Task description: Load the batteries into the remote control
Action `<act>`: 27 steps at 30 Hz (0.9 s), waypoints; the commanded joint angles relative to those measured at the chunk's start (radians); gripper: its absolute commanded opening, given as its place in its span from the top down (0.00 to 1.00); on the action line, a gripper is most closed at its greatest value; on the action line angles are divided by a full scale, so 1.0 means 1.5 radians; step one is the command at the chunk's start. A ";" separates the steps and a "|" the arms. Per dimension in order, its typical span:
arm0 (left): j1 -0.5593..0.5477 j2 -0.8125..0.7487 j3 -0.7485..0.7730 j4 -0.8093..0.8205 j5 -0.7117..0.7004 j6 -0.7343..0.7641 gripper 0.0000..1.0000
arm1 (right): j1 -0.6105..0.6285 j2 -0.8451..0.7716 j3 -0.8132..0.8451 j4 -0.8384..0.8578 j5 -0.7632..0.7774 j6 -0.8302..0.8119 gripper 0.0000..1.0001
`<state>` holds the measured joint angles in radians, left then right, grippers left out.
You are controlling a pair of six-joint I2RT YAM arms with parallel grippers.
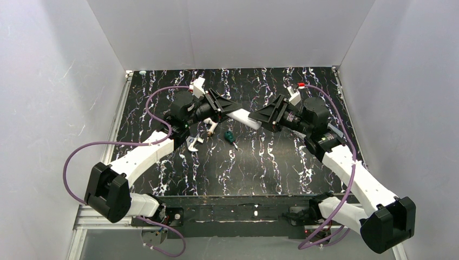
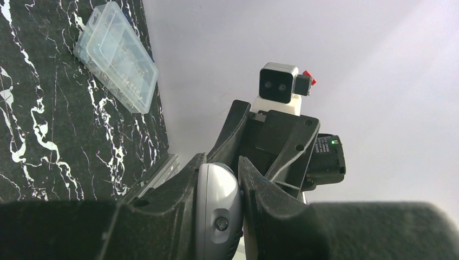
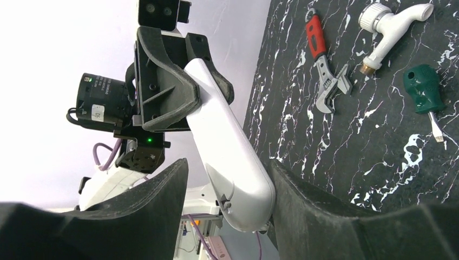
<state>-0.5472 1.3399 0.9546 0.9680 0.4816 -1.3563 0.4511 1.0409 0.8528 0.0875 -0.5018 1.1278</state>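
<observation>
Left pincer (image 2: 219,168): fully closed on one end of the remote control (image 3: 219,116), with both pads pressed against its sides. Right pincer (image 3: 227,165): spread wide around the opposite end. One finger (image 3: 295,200) lies against the casing and the other (image 3: 162,200) stands apart with a gap showing, so no grip is made on that side.

Position: the remote control hangs in the air between the two arms, above the middle of the tabletop (image 1: 270,168), touching nothing below.

Assessment: the left arm alone carries the load. The right jaws bracket the free end, which reads as a handover or re-grip, probably to bring the back recess to a workable side. Which face points up cannot be told.

No batteries are visible in any view. Whether any already sits in the recess cannot be told.

Other items lying on the tabletop, well apart from the arms' work: green-handled screwdriver (image 3: 425,86), red-handled wrench (image 3: 325,70), white pipe fitting (image 3: 389,27), clear plastic box (image 2: 116,57).

Risk: if the left side lets go before the right closes, the remote control would drop.
</observation>
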 commanded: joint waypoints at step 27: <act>-0.001 -0.005 0.012 0.054 0.001 0.021 0.74 | -0.006 0.003 -0.035 0.155 -0.035 0.055 0.99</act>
<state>-0.5400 1.3449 0.9546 1.0119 0.4721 -1.3621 0.4385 1.0477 0.8021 0.2127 -0.5373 1.2057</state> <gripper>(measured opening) 0.248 0.432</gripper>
